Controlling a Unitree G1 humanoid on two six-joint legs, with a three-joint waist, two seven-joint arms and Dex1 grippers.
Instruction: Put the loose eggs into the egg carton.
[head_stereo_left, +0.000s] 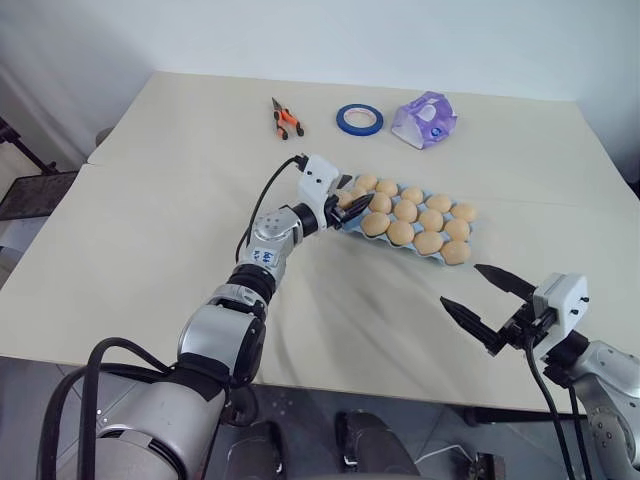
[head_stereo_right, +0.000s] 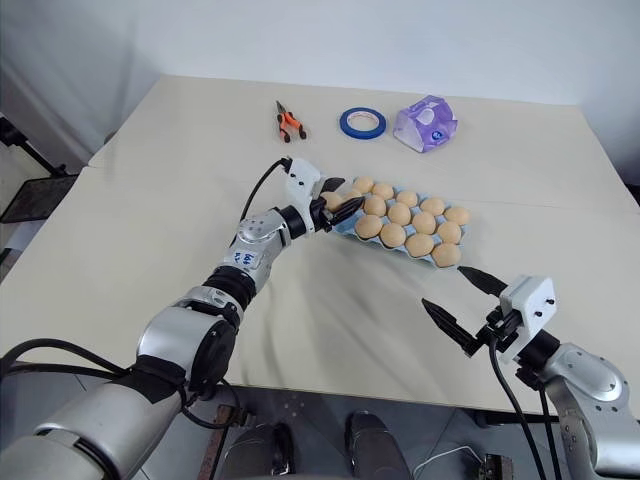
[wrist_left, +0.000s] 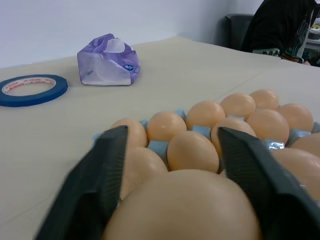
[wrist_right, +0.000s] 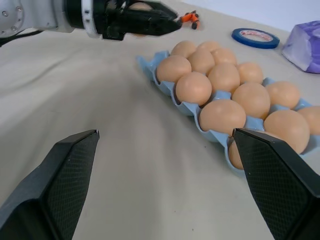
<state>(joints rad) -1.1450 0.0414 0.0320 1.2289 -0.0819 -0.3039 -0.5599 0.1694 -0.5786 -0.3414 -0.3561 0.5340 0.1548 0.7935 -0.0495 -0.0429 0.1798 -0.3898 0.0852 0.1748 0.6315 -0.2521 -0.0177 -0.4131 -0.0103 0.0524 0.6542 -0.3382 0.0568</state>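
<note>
Left arm stretched forward, its left gripper (head_stereo_right: 337, 206) pointing ahead and slightly rightward, black fingers set either side of an egg (wrist_left: 185, 207); right arm low and bent at the side, right gripper (head_stereo_left: 488, 297) level, fingers spread wide, holding nothing.

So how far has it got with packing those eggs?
Nearly finished. The egg carton is almost full of eggs. The left gripper has one last egg between its fingers at the carton's near-left end, not yet settled in. The right gripper hangs open with nothing in it.
</note>
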